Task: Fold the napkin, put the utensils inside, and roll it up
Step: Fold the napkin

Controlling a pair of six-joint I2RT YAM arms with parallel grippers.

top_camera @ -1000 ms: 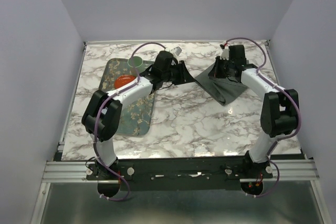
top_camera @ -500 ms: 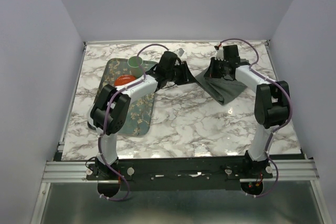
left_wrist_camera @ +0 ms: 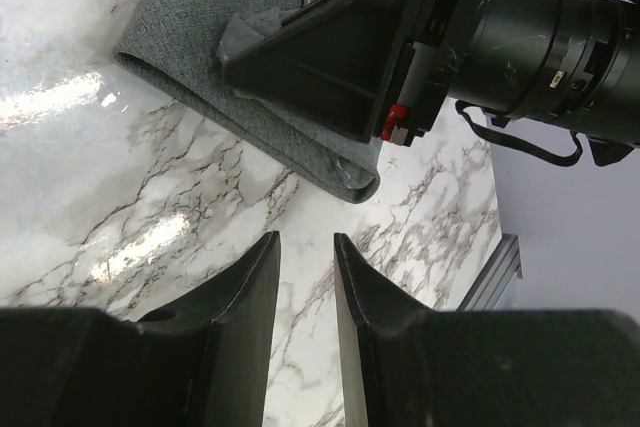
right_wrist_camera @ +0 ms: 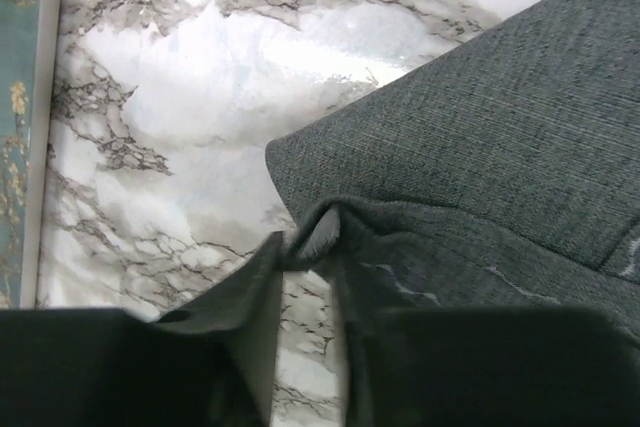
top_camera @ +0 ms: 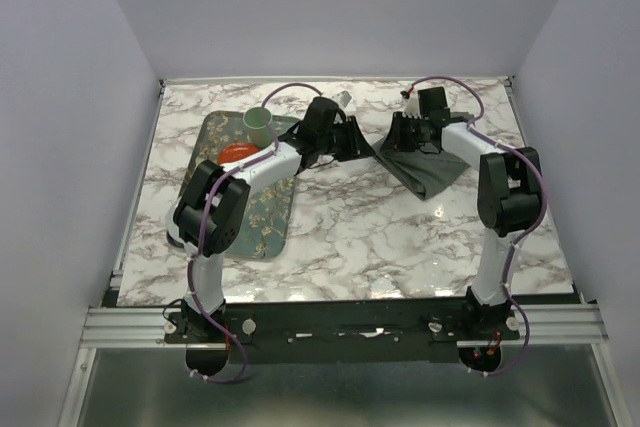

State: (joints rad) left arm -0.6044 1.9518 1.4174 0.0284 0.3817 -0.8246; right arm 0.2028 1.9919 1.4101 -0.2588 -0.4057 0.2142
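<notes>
Marble bench [top_camera: 350, 237] holds the napkin [top_camera: 430, 169] toward its far right corner, where the right gripper [right_wrist_camera: 308, 239] pinches only a thin fold, which may slip, while the left gripper [left_wrist_camera: 307, 247] hangs narrow, empty.

On my feeds I count one dark grey napkin [top_camera: 428, 169], one green floral tray [top_camera: 262, 219], one green cup [top_camera: 259, 120] and one red dish [top_camera: 236, 153]. I count two arms: the left arm [top_camera: 250, 173] and the right arm [top_camera: 497, 159].
</notes>
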